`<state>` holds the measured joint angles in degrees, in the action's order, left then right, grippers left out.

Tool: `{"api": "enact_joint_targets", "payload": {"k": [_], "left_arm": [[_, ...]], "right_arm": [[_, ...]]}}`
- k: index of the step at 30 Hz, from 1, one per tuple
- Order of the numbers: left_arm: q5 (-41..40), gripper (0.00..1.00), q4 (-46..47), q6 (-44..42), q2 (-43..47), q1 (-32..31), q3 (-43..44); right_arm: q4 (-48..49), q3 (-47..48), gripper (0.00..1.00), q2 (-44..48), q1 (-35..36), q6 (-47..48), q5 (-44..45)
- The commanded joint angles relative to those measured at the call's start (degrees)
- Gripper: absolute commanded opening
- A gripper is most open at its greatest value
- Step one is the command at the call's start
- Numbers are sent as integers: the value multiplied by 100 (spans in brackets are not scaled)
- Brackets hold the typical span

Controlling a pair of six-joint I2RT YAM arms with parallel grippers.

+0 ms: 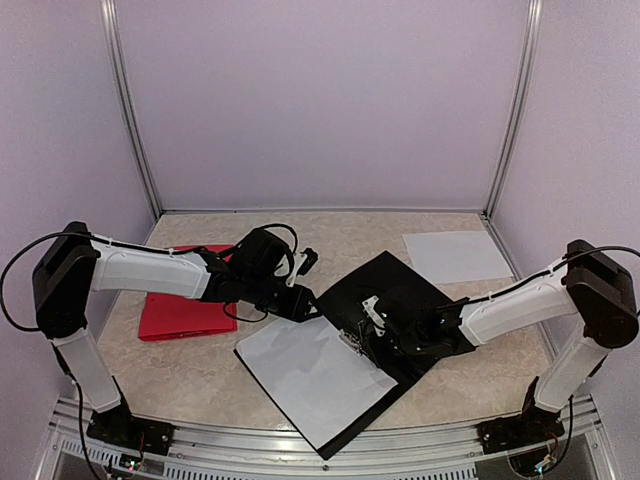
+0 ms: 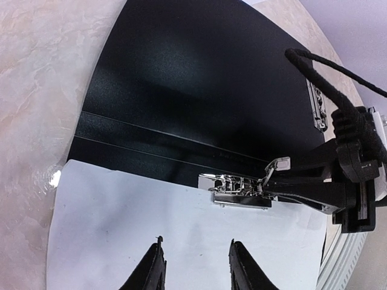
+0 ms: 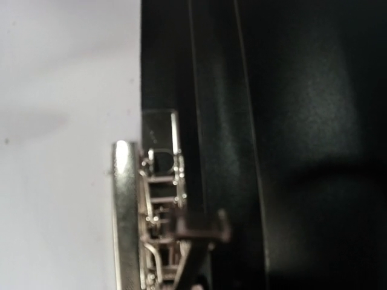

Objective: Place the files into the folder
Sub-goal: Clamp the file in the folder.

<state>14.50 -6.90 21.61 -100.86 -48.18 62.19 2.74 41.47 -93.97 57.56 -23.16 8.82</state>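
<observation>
One white sheet [image 1: 310,375] lies flat on the open black folder's [image 1: 410,290] near-left leaf, its edge at the metal clip [image 2: 239,188] by the spine; a second sheet [image 1: 455,255] lies beyond the folder's far-right corner. The left gripper [image 2: 196,243] hovers over the filed sheet, fingers apart and empty, while the right gripper's [image 2: 272,180] tips meet the clip's lever, pinching or not I cannot tell. The step looks like clamping: next the lever wants pressing down squarely.
</observation>
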Motion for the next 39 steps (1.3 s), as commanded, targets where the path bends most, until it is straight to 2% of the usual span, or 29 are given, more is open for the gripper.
{"api": "enact_joint_targets", "payload": {"k": [1, 9, 21, 39], "left_arm": [[-64, 34, -58, -16, 17, -33, 28], [-41, 34, -57, -15, -29, -51, 30], [-48, 34, -75, 9, -47, -81, 37], [-141, 34, -130, -7, -17, -130, 30]], "right_arm": [[-24, 0, 16, 75, -25, -229, 82], [-14, -192, 27, 390, -20, -419, 83], [92, -491, 33, 487, -25, -550, -114], [254, -467, 31, 178, -24, -454, -148]]}}
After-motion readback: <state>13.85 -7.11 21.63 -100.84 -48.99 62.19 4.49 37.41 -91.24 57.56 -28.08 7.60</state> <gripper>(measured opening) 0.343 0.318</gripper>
